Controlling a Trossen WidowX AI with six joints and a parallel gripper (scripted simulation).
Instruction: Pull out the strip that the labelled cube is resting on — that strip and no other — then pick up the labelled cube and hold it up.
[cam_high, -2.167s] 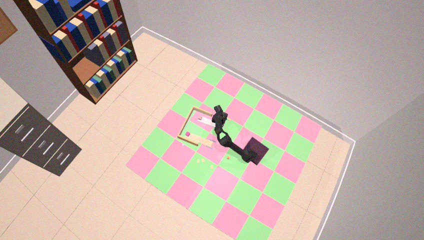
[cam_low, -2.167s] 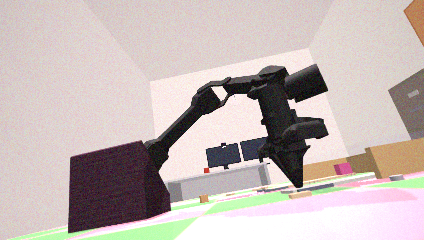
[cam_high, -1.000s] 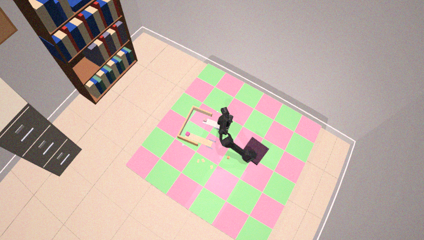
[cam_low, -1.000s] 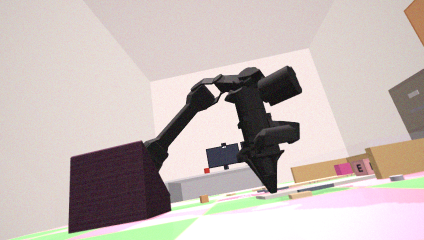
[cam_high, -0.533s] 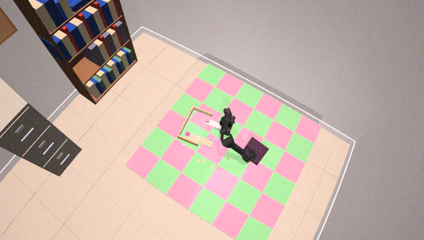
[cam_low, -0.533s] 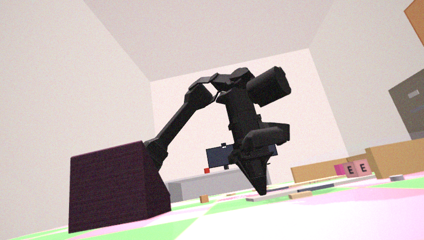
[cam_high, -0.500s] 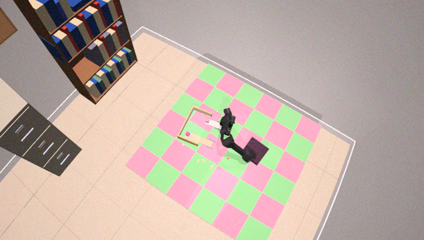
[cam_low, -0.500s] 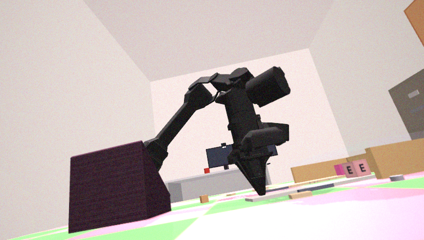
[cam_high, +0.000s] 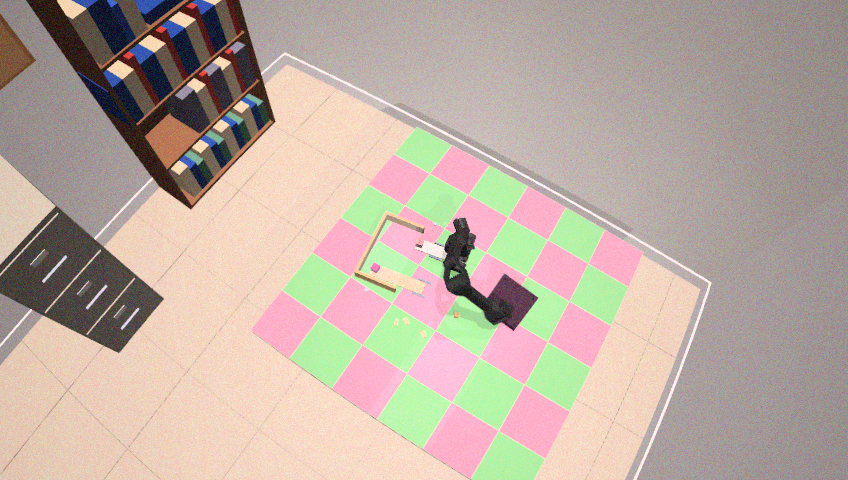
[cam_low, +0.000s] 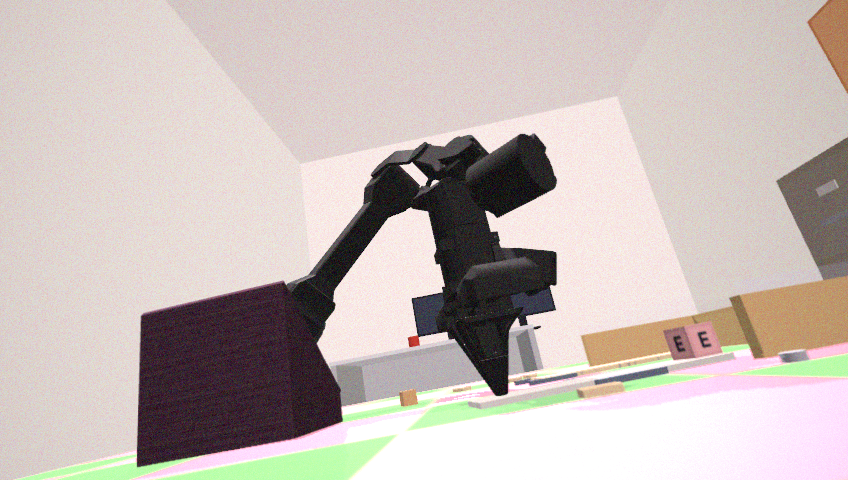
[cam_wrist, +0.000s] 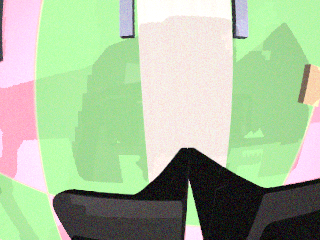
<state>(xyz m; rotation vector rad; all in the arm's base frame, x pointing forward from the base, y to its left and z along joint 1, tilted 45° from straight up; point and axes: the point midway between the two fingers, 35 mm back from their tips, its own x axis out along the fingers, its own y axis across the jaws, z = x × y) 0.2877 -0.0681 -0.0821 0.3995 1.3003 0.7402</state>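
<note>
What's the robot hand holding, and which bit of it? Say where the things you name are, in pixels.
Nothing: the gripper (cam_low: 501, 391) (cam_wrist: 187, 154) is shut with no gap at its tips. The white strip (cam_high: 431, 249) (cam_low: 547, 390) (cam_wrist: 185, 90) lies under the tips, not between them.
</note>
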